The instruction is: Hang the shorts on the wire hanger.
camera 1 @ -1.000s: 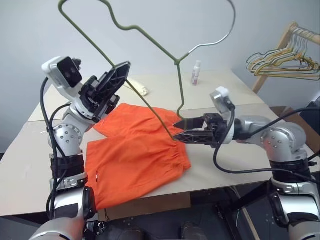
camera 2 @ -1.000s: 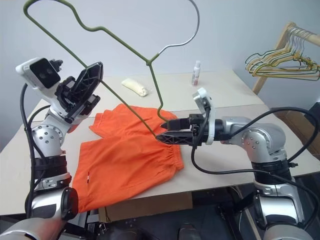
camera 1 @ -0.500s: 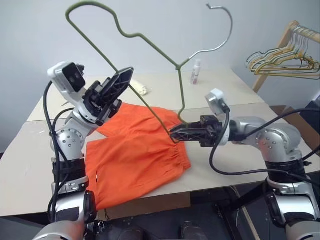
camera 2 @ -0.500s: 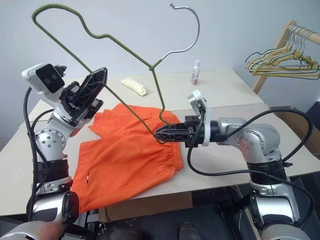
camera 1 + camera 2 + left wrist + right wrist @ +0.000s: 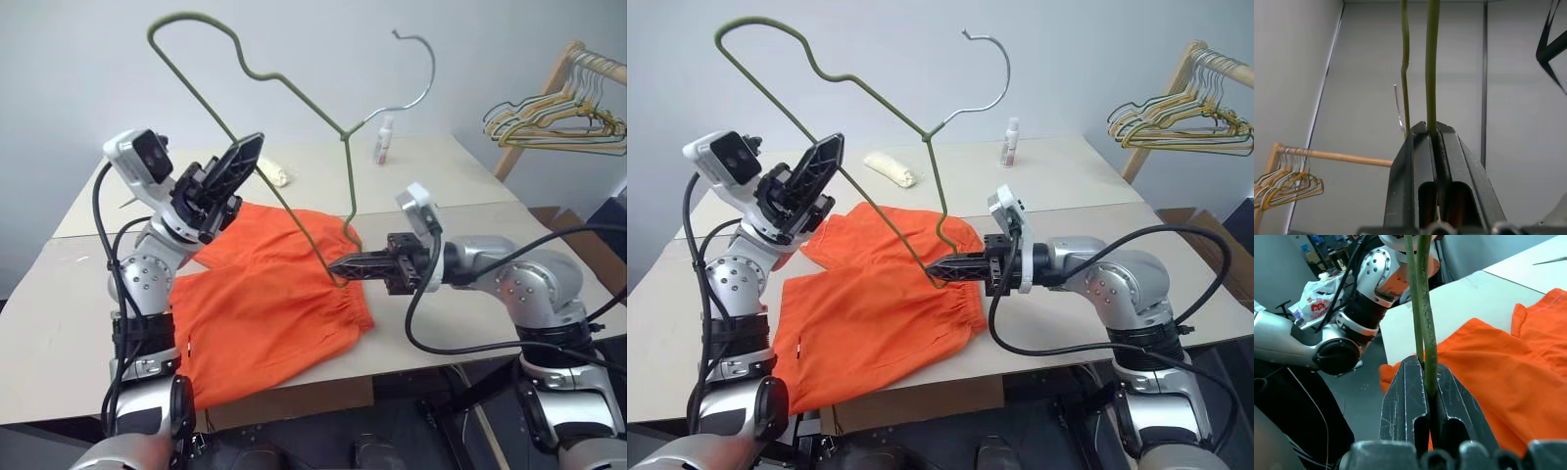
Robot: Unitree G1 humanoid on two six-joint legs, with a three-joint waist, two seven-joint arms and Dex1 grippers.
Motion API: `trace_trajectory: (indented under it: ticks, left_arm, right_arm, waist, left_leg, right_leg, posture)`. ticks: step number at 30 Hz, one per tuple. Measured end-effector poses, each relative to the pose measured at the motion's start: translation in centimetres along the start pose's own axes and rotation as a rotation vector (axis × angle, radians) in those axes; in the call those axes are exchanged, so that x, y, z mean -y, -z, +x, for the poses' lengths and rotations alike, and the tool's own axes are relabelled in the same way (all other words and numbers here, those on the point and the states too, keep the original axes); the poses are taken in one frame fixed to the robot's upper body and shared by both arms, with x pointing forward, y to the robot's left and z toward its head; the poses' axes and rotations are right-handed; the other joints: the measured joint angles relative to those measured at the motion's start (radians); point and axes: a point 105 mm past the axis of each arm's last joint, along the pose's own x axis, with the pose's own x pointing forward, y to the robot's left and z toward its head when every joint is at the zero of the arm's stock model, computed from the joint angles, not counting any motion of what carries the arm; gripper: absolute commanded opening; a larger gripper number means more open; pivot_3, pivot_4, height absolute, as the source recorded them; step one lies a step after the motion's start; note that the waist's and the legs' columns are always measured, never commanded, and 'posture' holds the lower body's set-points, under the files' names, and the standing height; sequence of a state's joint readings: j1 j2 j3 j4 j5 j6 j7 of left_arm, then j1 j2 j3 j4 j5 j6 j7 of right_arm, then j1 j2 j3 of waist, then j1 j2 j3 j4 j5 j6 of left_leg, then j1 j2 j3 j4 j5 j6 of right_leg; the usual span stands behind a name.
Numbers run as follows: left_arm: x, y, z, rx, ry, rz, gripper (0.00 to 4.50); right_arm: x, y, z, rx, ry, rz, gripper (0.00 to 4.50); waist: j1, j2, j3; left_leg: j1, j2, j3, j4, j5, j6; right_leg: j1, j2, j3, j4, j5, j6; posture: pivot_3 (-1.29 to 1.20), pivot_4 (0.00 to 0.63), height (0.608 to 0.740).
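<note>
The orange shorts (image 5: 265, 304) lie flat on the beige table (image 5: 460, 176). Above them the wire hanger (image 5: 345, 130), thin and dark green with a silvery hook, stands tilted in the air. My left gripper (image 5: 255, 142) is shut on one long side of the hanger; the left wrist view shows the green wire pinched between its fingers (image 5: 1415, 147). My right gripper (image 5: 339, 270) points leftward just over the waistband and is shut on the hanger's bottom corner. In the right wrist view the wire runs between its closed fingers (image 5: 1408, 382), over the orange cloth (image 5: 1508, 377).
A wooden rack with a bunch of yellowish and pale hangers (image 5: 554, 122) stands at the right, beyond the table. A small white bottle (image 5: 384, 140) and a pale bundle (image 5: 892, 168) sit at the table's far side.
My right gripper was open around the hanger's bottom corner and has shut on it. The hanger's top has swung to the right and its hook has come lower.
</note>
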State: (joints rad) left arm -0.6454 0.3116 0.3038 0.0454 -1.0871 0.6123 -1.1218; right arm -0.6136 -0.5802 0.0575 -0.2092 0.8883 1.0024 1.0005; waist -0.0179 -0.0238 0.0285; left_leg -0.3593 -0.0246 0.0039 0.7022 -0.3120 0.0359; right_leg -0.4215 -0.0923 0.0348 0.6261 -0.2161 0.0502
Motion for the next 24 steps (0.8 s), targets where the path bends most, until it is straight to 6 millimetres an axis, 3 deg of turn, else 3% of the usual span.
trace_trajectory:
  ticks: [4,7,11,15,17,21,24]
  left_arm:
    - [-0.8,2.1,-0.2,-0.124,-0.063,-0.015,2.11]
    - [-2.1,4.5,-1.9,-0.27,-0.189,-0.015,3.12]
    - [-2.7,6.8,-4.4,-0.446,-0.295,0.024,4.48]
    - [-1.8,9.2,-8.3,-0.655,-0.338,0.019,4.48]
    - [-1.1,9.4,-10.1,-0.8,-0.323,0.073,4.48]
    - [-0.1,8.9,-10.8,-0.934,-0.243,0.157,4.48]
    - [0.5,8.9,-11.3,-1.046,-0.174,0.212,4.48]
  right_arm:
    - [0.1,-0.1,0.1,0.018,0.014,0.008,0.0]
    - [0.1,-0.3,-0.6,0.052,0.05,0.026,0.0]
    - [0.4,0.9,-1.7,0.076,0.116,0.113,0.0]
    - [-0.1,1.1,-5.0,0.094,0.209,0.146,0.0]
    - [-0.4,3.3,-7.6,0.053,0.286,0.243,0.0]
    - [-1.8,6.5,-10.7,-0.026,0.33,0.411,0.0]
    - [-2.8,7.6,-12.7,-0.073,0.327,0.494,0.0]
  waist:
    - [0.0,0.0,0.0]
    - [0.0,0.0,0.0]
    - [0.0,0.0,0.0]
    - [0.0,0.0,0.0]
    - [0.007,0.0,0.0]
    - [0.007,0.001,-0.001]
    - [0.004,0.001,-0.001]
  left_leg:
    - [0.0,-0.001,0.0,0.0,0.0,0.0]
    - [0.0,0.0,0.0,0.0,0.0,0.0]
    - [-0.001,0.0,0.0,0.0,0.0,0.0]
    - [-0.001,0.0,0.0,-0.001,0.0,0.001]
    - [-0.002,0.0,0.0,-0.001,-0.001,0.002]
    - [-0.001,0.0,0.001,-0.001,-0.002,0.003]
    - [0.003,0.001,0.003,-0.001,-0.002,0.004]
  right_leg:
    - [0.0,0.0,0.0,0.0,0.0,0.0]
    - [0.0,0.0,0.0,0.0,0.0,0.0]
    - [-0.001,0.0,0.0,0.0,0.0,0.0]
    - [-0.001,0.0,0.0,-0.002,0.0,0.0]
    - [-0.001,-0.001,-0.001,-0.002,0.0,0.0]
    - [0.001,-0.002,0.0,-0.002,0.0,0.0]
    - [0.005,0.0,0.001,-0.002,0.0,0.0]
  posture:
    - [-0.04,0.0,0.74]
    - [-0.05,0.0,0.74]
    - [-0.06,0.0,0.74]
    - [-0.06,0.0,0.74]
    - [-0.06,0.0,0.74]
    - [-0.06,0.0,0.74]
    - [-0.05,0.0,0.74]
